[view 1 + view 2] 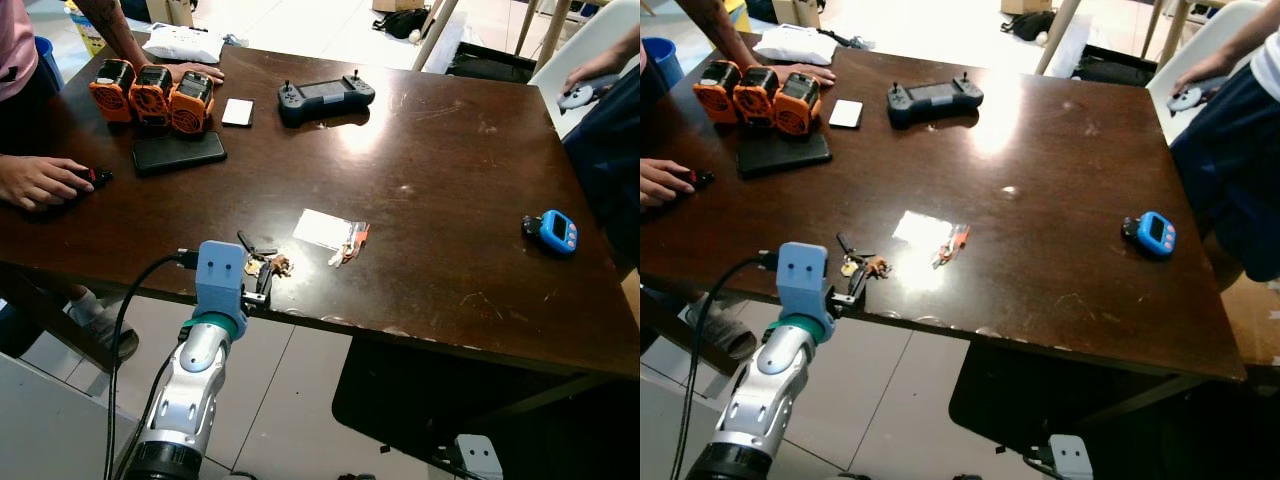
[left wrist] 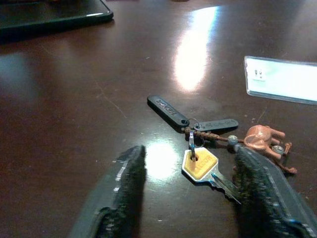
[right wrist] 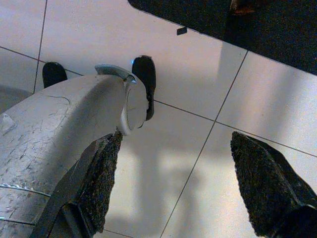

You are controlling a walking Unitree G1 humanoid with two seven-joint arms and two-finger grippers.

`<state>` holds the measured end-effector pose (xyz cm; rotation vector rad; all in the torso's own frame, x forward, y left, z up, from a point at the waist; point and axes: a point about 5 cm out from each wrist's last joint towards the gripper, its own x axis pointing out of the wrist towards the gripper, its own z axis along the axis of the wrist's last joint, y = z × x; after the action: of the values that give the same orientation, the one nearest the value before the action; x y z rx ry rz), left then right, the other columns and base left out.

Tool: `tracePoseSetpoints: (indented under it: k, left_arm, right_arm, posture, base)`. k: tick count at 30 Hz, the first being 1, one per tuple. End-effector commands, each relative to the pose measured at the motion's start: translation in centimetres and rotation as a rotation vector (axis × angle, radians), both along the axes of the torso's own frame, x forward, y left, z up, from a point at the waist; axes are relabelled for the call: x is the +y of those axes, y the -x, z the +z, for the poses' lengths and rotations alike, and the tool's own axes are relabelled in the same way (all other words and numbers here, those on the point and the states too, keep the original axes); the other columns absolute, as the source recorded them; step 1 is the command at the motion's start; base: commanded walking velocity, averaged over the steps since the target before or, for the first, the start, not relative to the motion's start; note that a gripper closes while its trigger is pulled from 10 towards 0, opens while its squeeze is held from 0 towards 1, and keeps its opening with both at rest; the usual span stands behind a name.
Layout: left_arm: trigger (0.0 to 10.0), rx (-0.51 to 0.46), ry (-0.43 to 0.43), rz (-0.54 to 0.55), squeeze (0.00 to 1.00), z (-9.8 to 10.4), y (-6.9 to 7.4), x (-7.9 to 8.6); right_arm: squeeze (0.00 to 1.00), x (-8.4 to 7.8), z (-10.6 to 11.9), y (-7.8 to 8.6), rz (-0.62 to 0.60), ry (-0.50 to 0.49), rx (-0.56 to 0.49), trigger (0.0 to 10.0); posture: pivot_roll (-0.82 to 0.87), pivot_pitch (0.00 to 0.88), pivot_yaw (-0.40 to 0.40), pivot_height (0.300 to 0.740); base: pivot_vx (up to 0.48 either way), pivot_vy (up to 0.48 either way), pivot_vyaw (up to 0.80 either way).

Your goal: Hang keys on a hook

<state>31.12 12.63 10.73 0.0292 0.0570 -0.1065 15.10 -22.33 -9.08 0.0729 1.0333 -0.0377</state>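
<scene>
I see the keys (image 2: pixel 208 148) lying flat on the dark table (image 1: pixel 430 150), close to its near edge, just in front of my left gripper (image 2: pixel 190 191). The bunch has a yellow-headed key, two black tags and a small brown charm on one ring. My left gripper's fingers (image 2: pixel 124 183) are spread apart, one on each side of the yellow key head, low over the tabletop and not closed on anything; I cannot tell whether the tips touch the wood. From the head view the left arm reaches up from below the table edge, its blue wrist block (image 1: pixel 221 275) level with the edge.

Just beyond the keys lies a clear packet (image 1: pixel 322 229) with small red bits (image 1: pixel 352 240) at its end. Further back sit a black controller (image 1: pixel 326 98), a white card (image 1: pixel 238 111), a black phone (image 1: pixel 179 152) and three orange packs (image 1: pixel 152 95). A blue timer (image 1: pixel 555 230) lies well off to the right. A person's hand (image 1: pixel 40 180) rests at the table's left side.

My right gripper (image 3: pixel 173 183) hangs idle over the tiled floor (image 3: pixel 198 104), its fingers spread wide with nothing between them.
</scene>
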Motion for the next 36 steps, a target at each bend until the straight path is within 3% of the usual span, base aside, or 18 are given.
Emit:
tracePoseSetpoints:
  k: [1,4,20,21,22,31,32,33,34,35,36]
  left_arm:
    - [2.6,0.042,0.019,-0.001,0.00,-0.7,0.1,-0.2]
    - [2.3,0.049,0.025,0.001,0.00,-0.7,0.1,-0.3]
    - [2.6,0.085,0.049,-0.012,0.00,-1.1,0.1,-1.1]
    - [1.9,0.088,0.048,-0.014,0.00,-1.1,0.1,-1.2]
    - [0.0,0.092,0.049,-0.018,0.00,-1.1,0.1,-1.3]
    - [0.0,0.088,0.046,-0.013,0.00,-1.0,-0.1,-1.2]
    - [2.7,0.088,0.041,-0.009,0.00,-1.0,-0.1,-1.2]
    - [2.7,0.088,0.041,-0.009,0.00,-1.0,-0.1,-1.2]
    - [7.3,0.088,0.033,-0.004,0.00,-1.0,-0.1,-1.1]
    - [10.0,0.090,0.031,0.002,0.00,-1.0,-0.1,-1.0]
    - [10.0,0.090,0.031,0.002,0.00,-1.0,-0.1,-1.0]
  right_arm:
    - [0.00,-0.3,-0.3,0.9,-0.001,0.006,0.025,10.0]
    - [0.00,-0.3,-0.3,1.0,-0.003,0.006,0.027,10.0]
    - [0.00,-0.5,-0.3,1.2,-0.008,0.010,0.030,10.0]
    - [0.00,-0.5,-0.3,1.2,-0.008,0.010,0.031,10.0]
    - [0.00,-0.5,-0.4,1.3,-0.009,0.011,0.033,10.0]
    - [0.00,-0.5,-0.4,1.4,-0.011,0.008,0.033,10.0]
    - [0.00,-0.5,-0.4,1.4,-0.010,0.008,0.034,10.0]
    - [0.00,-0.5,-0.4,1.4,-0.010,0.008,0.034,10.0]
    - [0.00,-0.5,-0.4,1.4,-0.010,0.008,0.034,10.0]
    - [0.00,-0.5,-0.4,1.4,-0.009,0.009,0.034,10.0]
    - [0.00,-0.5,-0.4,1.4,-0.009,0.009,0.034,10.0]
  posture:
    - [0.11,0.127,0.014,0.740]
    - [0.11,0.129,0.013,0.740]
    - [0.10,0.135,0.010,0.740]
    - [0.10,0.135,0.010,0.740]
    - [0.10,0.135,0.011,0.740]
    - [0.10,0.136,0.012,0.740]
    - [0.10,0.136,0.012,0.740]
    - [0.10,0.136,0.012,0.740]
    - [0.10,0.136,0.012,0.740]
    - [0.10,0.137,0.012,0.740]
    - [0.10,0.137,0.012,0.740]
  base:
    - [0.000,0.000,0.00]
    - [0.000,0.000,0.00]
    - [0.000,0.000,0.00]
    - [0.000,0.000,0.00]
    - [0.000,0.000,0.00]
    - [0.000,0.000,0.00]
    - [0.000,0.000,0.00]
    - [0.000,0.000,0.00]
    - [0.000,0.000,0.00]
    - [0.000,0.000,0.00]
    - [0.000,0.000,0.00]
